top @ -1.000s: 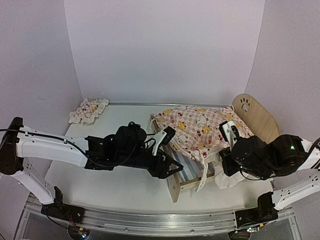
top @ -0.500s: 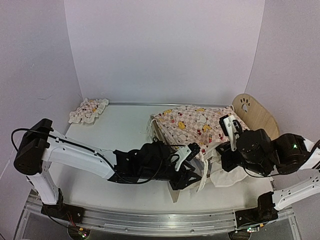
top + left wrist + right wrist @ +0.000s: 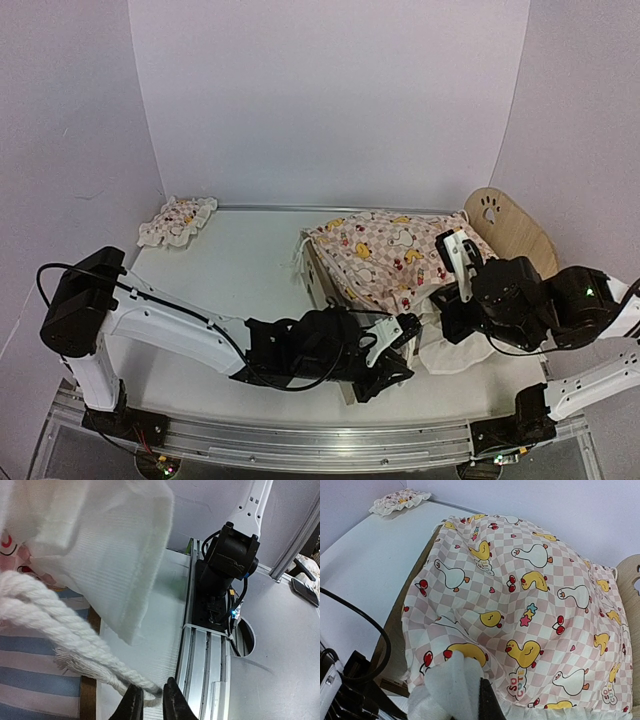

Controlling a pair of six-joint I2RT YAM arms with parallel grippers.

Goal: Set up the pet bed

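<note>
Pet bed [image 3: 35, 677] just beside left gripper [image 3: 150, 702]

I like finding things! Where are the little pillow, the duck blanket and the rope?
pillow [image 3: 178, 220]: top view, its middle.
duck blanket [image 3: 520, 595]: right wrist view, its checkered middle.
rope [image 3: 45, 617]: left wrist view, twisted strands.

Much of the pet bed [image 3: 515, 240] beneath the cover [image 3: 385, 250]
</note>
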